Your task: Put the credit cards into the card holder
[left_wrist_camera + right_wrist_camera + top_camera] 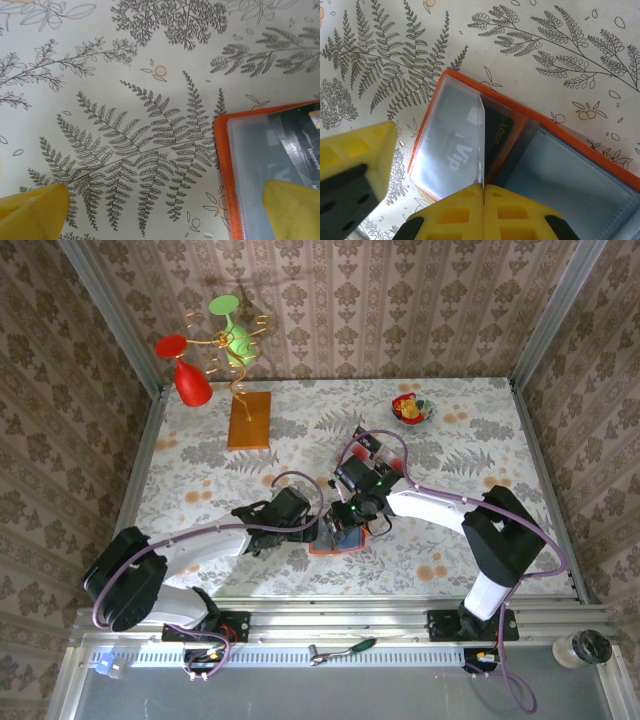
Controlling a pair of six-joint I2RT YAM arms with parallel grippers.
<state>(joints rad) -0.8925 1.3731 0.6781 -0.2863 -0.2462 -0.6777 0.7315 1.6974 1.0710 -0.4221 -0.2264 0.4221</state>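
Observation:
The orange card holder (332, 544) lies open on the fern-print table, grey-blue inside (570, 175) facing up. My right gripper (483, 187) is shut on the edge of one of its clear plastic sleeves (481, 140), which stands up edge-on. A dark credit card marked VIP (451, 146) sits in the sleeve to the left, and another dark card with gold lettering (498, 131) lies beside it. My left gripper (164, 212) is open just above the table, one yellow fingertip (292, 210) over the holder's clear sleeve (255, 165), the other over bare cloth.
A wooden board (249, 420) with a wire stand holding red and green glasses stands at the back left. A small bowl (412, 408) sits at the back right. A cup (580, 648) rests outside the table's near right corner.

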